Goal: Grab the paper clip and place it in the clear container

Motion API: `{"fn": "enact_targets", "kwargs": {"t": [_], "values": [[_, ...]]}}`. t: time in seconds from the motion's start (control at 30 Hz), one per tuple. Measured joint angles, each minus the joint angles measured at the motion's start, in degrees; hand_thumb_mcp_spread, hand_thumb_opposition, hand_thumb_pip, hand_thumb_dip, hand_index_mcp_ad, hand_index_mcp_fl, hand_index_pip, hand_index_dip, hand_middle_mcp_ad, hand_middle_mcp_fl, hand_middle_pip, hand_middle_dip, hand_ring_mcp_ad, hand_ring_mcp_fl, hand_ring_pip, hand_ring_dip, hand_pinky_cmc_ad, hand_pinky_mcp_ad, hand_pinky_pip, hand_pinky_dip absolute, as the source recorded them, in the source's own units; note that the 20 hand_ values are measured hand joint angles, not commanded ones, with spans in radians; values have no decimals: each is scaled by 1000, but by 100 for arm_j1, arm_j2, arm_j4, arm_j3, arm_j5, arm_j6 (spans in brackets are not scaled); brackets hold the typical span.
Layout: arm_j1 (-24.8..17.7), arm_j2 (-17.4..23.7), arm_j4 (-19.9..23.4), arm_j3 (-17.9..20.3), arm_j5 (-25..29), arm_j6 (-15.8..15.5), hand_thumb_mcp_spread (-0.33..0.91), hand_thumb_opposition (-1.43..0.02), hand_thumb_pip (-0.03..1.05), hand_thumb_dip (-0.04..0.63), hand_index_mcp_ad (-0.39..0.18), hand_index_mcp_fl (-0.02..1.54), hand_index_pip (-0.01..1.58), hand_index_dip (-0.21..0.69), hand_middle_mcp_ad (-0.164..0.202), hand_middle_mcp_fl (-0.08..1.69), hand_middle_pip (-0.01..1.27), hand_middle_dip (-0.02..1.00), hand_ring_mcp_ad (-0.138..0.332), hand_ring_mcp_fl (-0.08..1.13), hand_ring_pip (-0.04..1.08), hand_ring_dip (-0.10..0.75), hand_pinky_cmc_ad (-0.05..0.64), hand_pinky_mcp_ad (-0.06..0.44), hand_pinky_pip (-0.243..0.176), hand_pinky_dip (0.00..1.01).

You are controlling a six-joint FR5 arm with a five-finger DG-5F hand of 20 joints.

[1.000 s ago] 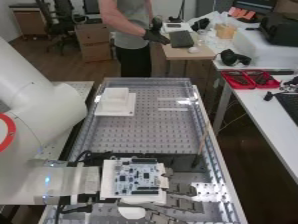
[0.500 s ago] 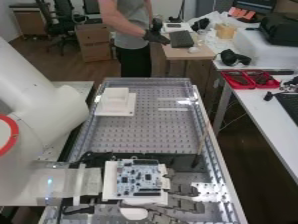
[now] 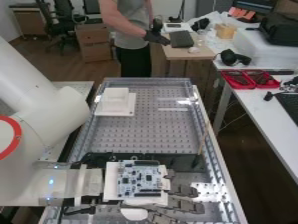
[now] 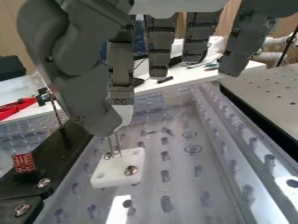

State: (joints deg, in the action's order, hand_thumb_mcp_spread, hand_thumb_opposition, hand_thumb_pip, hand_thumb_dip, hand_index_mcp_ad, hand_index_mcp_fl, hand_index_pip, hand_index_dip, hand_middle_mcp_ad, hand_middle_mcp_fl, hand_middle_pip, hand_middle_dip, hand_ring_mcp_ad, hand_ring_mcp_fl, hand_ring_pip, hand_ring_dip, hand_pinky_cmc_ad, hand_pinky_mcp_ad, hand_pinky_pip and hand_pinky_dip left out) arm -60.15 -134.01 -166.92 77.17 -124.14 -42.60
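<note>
Hanging over the bench's near part, the hand [image 3: 187, 191] is angling downward and pointing across toward the bench's right edge. The white arm [image 3: 53, 117] is coming in over the bench's left edge, bending at its thick elbow and lying almost level as it is meeting the hand. 1 circuit board [image 3: 140, 178] is facing upward on the back of the hand.

Up close, the thumb [image 4: 83, 100] is curling in against a fingertip, and the 2 are pinching the upper end of the paper clip [image 4: 117, 142], while the other fingers are staying straighter and well apart from it. The clip is standing upright, its 2 thin wires reaching down to a small white plate [image 4: 113, 176] bearing 2 screws.

The thumb and fingertip are hiding the clip's top, so its full shape is hard to make out. In the high view, the board and the hand are covering the spot beneath them. The arm's upper part is running out of frame, and so is the bench's near edge. Glare is washing out part of the perforated surface [image 3: 133, 132]. The clear walls [image 3: 149, 85] by the bench's far edge are blending into the metal.
</note>
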Motion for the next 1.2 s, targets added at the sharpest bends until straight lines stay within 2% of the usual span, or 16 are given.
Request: {"fn": "enact_targets", "kwargs": {"t": [0.43,0.53,1.2], "values": [[-14,-54,-1,-9,17,50,436,-829,728,333,-162,188,1557,166,37,152,133,204,117,-3,99,98,330,276,17,209],[-11,-76,-7,-37,28,56,433,-826,728,333,-162,188,1557,166,40,152,133,204,101,-3,99,98,333,278,21,209],[-11,-116,35,-24,28,140,452,-822,689,330,-171,265,1557,166,37,154,133,204,101,-3,99,98,330,278,21,194]]}}
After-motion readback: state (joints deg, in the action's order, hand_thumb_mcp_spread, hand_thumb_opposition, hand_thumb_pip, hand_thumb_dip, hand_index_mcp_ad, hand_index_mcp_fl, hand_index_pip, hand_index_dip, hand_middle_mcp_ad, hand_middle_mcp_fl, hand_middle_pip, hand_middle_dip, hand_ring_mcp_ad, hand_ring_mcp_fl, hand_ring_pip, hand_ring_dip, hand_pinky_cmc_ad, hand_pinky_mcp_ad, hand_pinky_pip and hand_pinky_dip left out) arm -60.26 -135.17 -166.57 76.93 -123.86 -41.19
